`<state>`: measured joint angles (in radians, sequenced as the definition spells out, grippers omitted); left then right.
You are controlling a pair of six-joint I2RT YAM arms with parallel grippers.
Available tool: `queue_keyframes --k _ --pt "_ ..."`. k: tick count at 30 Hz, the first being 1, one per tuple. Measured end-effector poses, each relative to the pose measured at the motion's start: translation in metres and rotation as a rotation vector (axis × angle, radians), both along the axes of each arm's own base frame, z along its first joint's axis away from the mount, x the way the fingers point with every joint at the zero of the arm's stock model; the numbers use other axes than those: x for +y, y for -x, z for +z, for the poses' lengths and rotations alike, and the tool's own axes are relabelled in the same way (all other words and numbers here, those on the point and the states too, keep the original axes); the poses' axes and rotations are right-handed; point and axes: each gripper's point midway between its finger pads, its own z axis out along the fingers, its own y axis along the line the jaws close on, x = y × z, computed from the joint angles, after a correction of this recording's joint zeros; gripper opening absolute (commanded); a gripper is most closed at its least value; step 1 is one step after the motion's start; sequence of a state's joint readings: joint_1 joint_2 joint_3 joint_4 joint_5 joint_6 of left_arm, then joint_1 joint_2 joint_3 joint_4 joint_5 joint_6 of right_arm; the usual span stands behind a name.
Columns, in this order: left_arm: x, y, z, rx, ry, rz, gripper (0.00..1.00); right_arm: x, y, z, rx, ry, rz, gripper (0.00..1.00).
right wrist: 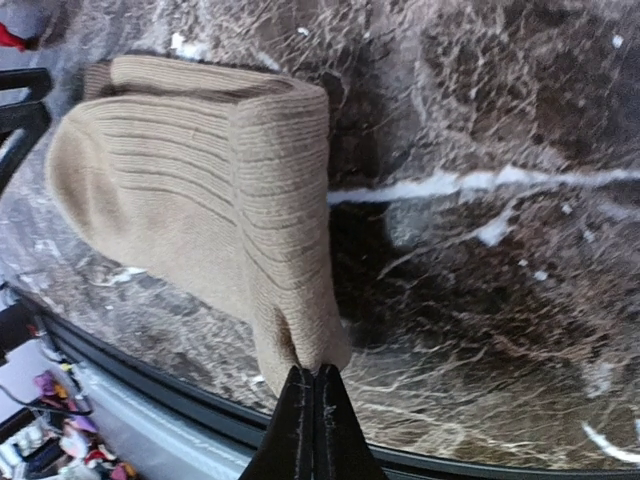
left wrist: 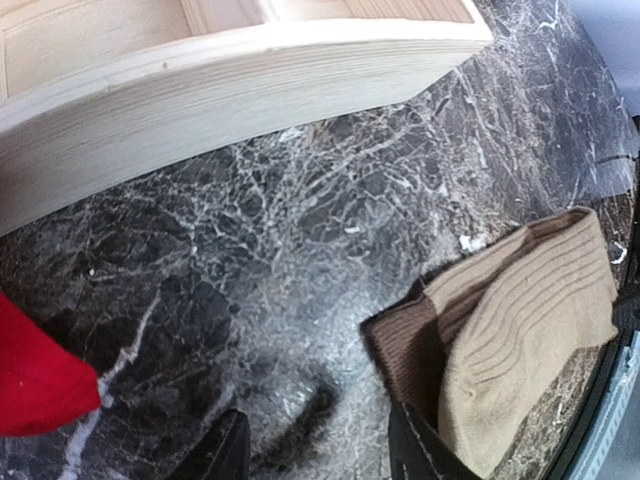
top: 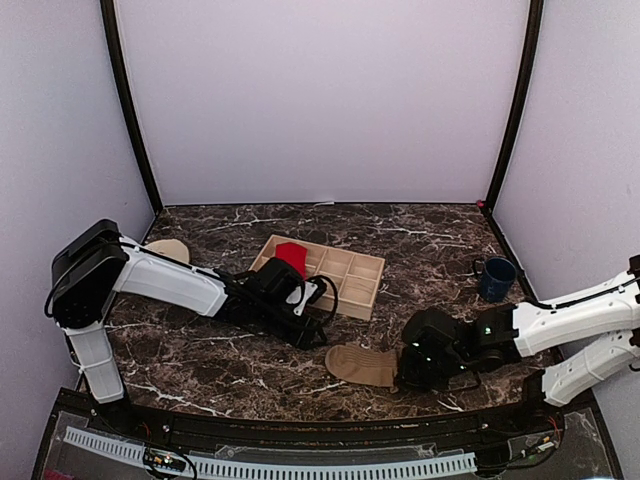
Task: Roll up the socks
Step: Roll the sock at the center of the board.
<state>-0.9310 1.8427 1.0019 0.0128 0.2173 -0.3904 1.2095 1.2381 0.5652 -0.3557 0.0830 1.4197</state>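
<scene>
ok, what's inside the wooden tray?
A red sock shows in the left-end compartment of the wooden tray. The other visible compartments look bare. The left arm covers the tray's near-left corner, so that part can't be checked.

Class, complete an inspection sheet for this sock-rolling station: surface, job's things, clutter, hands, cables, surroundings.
Surface: dark marble table, no spills seen.
Job's things: tan sock folded near the front edge; red sock at the tray's left end.
Clutter: wooden tray, blue mug, beige disc.
Hands: left hand open, empty, over the table; right hand shut on the tan sock's end.
Cables: black cable looped at the left wrist.
Surroundings: pale walls, black corner posts.
</scene>
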Motion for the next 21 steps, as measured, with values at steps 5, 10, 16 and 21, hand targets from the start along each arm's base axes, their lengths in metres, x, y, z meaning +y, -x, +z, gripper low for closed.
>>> queue_keyframes --k 5,10,16,21 --pt "0.003 0.005 0.012 -0.007 0.033 -0.005 0.52 0.001 -0.015 0.006 -0.006 0.142 0.085 0.00" --pt "0.000 0.011 0.042 -0.053 0.103 -0.045 0.54 0.004 -0.041 0.021 -0.037 0.261 0.182 0.00" --pt "-0.016 0.022 0.067 -0.097 0.191 -0.143 0.55 0.009 -0.060 0.028 -0.056 0.394 0.303 0.00" --pt "-0.035 0.040 0.070 -0.093 0.222 -0.223 0.54 0.001 -0.061 0.018 -0.033 0.496 0.371 0.00"
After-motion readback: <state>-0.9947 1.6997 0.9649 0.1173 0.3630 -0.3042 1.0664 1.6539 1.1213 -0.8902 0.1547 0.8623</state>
